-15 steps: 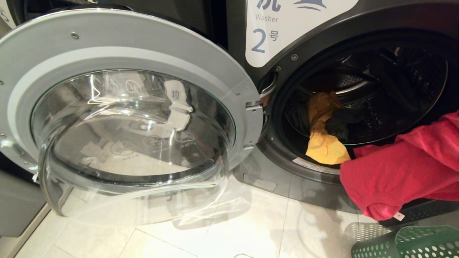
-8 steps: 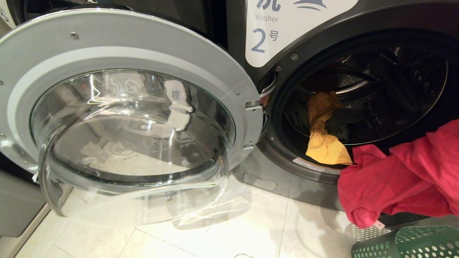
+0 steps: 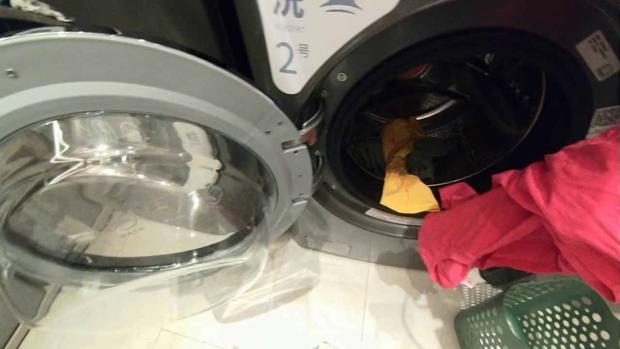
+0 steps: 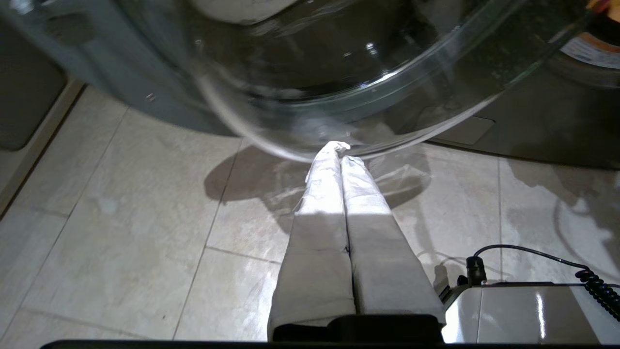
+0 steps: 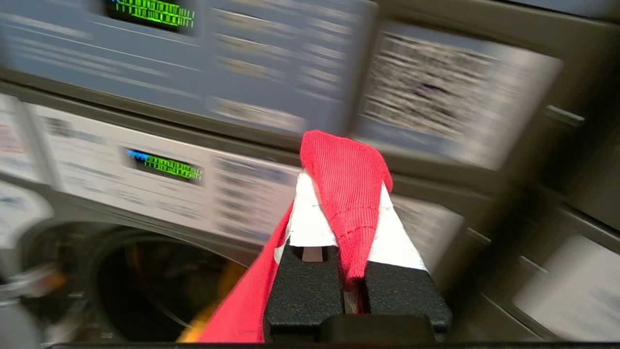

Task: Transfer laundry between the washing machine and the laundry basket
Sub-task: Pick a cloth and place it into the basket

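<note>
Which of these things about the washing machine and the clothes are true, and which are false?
1. The washing machine door is open. True.
2. The right pincer is empty. False: it is shut on the red-pink cloth.
3. A mustard-orange cloth hangs over the drum's rim. True.
4. The machine's label shows a 3. False: it shows a 2.
5. The green laundry basket sits on the floor below the red-pink cloth. True.
6. The left pincer is holding a cloth. False: it is shut and empty, low above the floor tiles.

Red-pink cloth [image 3: 523,223] hangs above green basket [image 3: 542,315]; mustard cloth [image 3: 404,189] drapes washer's [image 3: 368,58] rim.
</note>
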{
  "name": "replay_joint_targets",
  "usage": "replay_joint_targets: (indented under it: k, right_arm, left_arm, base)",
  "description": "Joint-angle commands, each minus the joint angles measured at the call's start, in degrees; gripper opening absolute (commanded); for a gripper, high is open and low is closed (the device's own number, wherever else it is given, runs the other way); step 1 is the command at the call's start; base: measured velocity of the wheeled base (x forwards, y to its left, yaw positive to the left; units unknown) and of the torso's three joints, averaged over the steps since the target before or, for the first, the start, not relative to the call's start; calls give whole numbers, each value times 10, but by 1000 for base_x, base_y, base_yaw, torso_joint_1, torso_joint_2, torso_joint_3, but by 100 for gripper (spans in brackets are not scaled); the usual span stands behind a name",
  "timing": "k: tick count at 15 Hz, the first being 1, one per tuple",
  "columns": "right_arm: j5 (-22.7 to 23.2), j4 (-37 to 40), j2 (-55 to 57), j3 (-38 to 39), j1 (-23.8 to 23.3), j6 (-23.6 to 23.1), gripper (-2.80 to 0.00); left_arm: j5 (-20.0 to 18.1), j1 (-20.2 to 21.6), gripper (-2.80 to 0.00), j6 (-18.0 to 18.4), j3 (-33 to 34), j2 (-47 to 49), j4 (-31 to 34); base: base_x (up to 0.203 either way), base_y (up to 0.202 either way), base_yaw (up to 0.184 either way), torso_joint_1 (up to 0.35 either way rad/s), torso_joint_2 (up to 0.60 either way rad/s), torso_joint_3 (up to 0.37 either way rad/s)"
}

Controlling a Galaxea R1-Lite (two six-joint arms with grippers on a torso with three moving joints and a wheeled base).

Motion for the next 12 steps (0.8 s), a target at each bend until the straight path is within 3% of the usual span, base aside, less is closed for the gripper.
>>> replay_joint_targets:
  k: [1,8,12]
  right_arm:
    - [0,8,-2,1,0,0,-280]
    - [-4,8,1,4,0,12,-280]
    - [-33,8,2,11,-1,19,-280]
  left_arm:
    - [0,0,-280,0,0,0,0]
    - [0,0,-280,0,0,0,0]
    - [0,0,-280,0,0,0,0]
  base:
    - [-2,7,-188,8,7,-1]
    - [1,10,-176,4,1,3]
    - [1,7,-146,5,1,3]
